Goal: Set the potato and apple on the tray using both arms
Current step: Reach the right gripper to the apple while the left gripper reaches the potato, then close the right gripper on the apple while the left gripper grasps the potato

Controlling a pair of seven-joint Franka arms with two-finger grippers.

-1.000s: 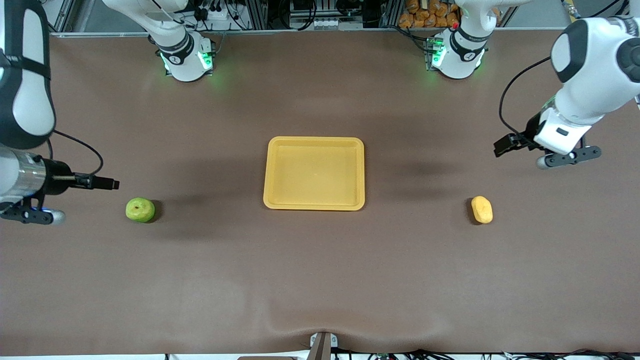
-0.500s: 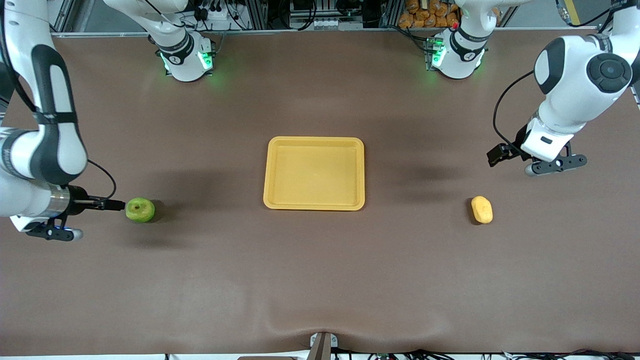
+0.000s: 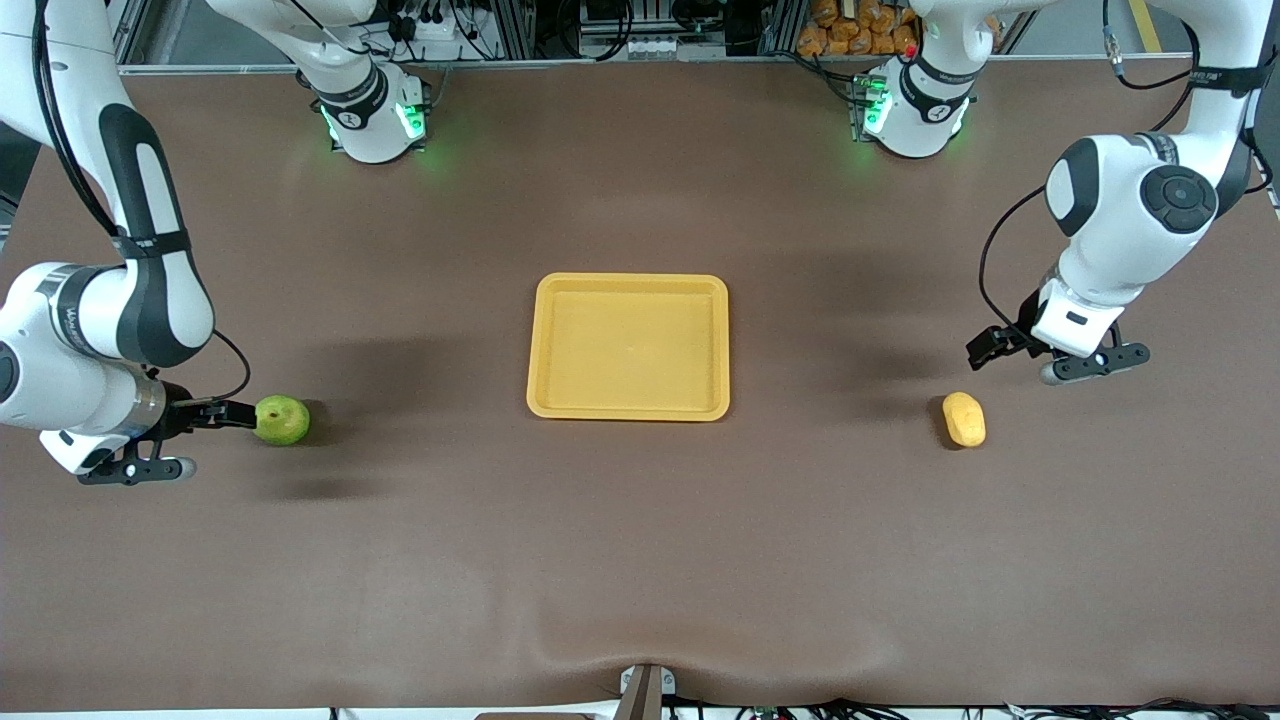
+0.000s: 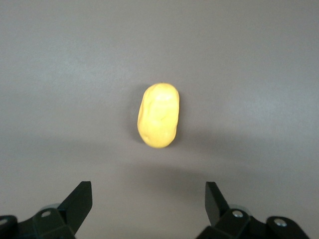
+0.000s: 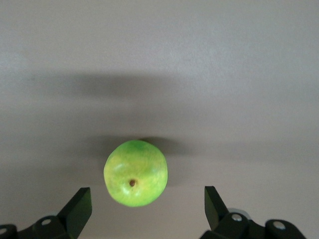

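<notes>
Both pincers wide open, empty: right pincer (image 5: 144, 211) above apple (image 5: 135, 172), left pincer (image 4: 148, 206) above potato (image 4: 158, 122), fingertips in view.

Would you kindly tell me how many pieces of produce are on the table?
2: the apple toward the right arm's end, the potato toward the left arm's end. None looks hidden.
</notes>
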